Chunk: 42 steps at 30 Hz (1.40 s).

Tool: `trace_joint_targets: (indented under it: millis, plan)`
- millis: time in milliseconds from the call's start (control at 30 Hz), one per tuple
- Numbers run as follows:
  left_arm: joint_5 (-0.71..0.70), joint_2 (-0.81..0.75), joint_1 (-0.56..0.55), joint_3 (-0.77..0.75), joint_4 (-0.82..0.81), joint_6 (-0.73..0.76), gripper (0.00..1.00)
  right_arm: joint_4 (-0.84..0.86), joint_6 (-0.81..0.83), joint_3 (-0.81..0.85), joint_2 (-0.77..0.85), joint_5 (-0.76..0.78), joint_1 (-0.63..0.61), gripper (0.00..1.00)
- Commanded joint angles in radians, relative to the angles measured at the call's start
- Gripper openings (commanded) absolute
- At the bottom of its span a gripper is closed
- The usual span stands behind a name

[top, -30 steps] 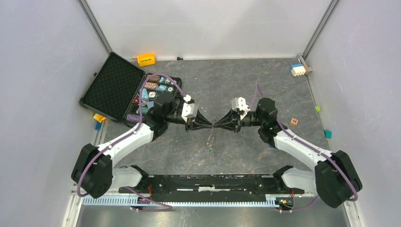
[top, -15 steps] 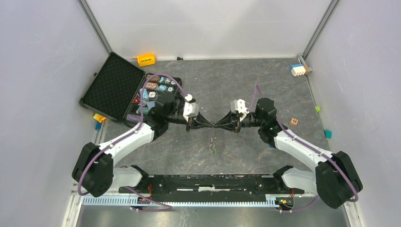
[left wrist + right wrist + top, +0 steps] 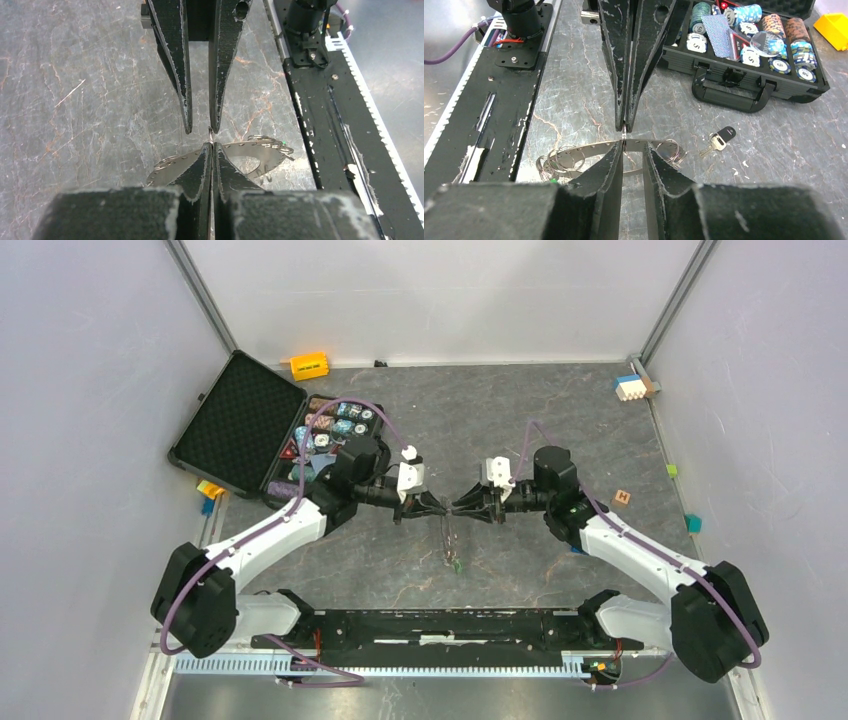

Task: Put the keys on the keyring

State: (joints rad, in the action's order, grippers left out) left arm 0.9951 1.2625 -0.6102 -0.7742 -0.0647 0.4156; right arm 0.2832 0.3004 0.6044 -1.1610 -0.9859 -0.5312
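The keyring [image 3: 449, 537], a flat grey toothed ring hung with small split rings, dangles on edge below the two gripper tips at mid-table. It also shows in the left wrist view [image 3: 245, 150] and the right wrist view [image 3: 584, 148]. My left gripper [image 3: 443, 506] [image 3: 210, 146] is shut, pinching the keyring's upper edge at a small wire ring. My right gripper [image 3: 462, 506] [image 3: 633, 146] faces it tip to tip, jaws apart, one finger touching that wire ring. The green key [image 3: 456, 566] [image 3: 553, 180] hangs at the keyring's low end. The black key [image 3: 723, 136] lies on the table. The blue key is not visible.
An open black case [image 3: 240, 425] of poker chips [image 3: 754, 50] lies at the back left, close behind the left arm. An orange block [image 3: 310, 365], a blue-white block [image 3: 628, 387] and a wooden cube [image 3: 621, 497] sit around the edges. The arms' base rail [image 3: 450, 625] runs along the near edge.
Both wrists have sunk a little and tilted. The keyring has swung down and now hangs lower beneath the tips, with the green key nearer the front.
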Motion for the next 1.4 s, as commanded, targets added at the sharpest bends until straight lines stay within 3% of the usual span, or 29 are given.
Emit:
trace_joint_targets:
  millis: [0, 167, 467, 1000, 1167, 1367]
  plan:
    - [-0.059, -0.024, -0.027, -0.067, 0.080, 0.107, 0.02, -0.042, 0.053, 0.065, 0.006, 0.012, -0.017, 0.27]
    - [-0.116, -0.022, -0.054, -0.076, 0.128, 0.160, 0.02, -0.075, 0.084, 0.072, -0.002, 0.009, -0.034, 0.26]
    - [-0.074, -0.040, -0.055, -0.046, 0.094, 0.157, 0.02, -0.118, 0.140, 0.054, 0.003, 0.026, -0.035, 0.25]
    - [0.019, -0.060, -0.032, 0.069, -0.159, 0.036, 0.02, -0.072, 0.099, 0.025, -0.002, -0.038, -0.036, 0.24]
    - [0.020, -0.058, -0.031, 0.082, -0.183, 0.026, 0.02, -0.055, 0.088, 0.015, -0.009, -0.045, -0.038, 0.18]
    - [0.008, -0.054, -0.031, 0.086, -0.208, 0.010, 0.02, -0.042, 0.080, 0.002, -0.016, -0.055, -0.039, 0.20]
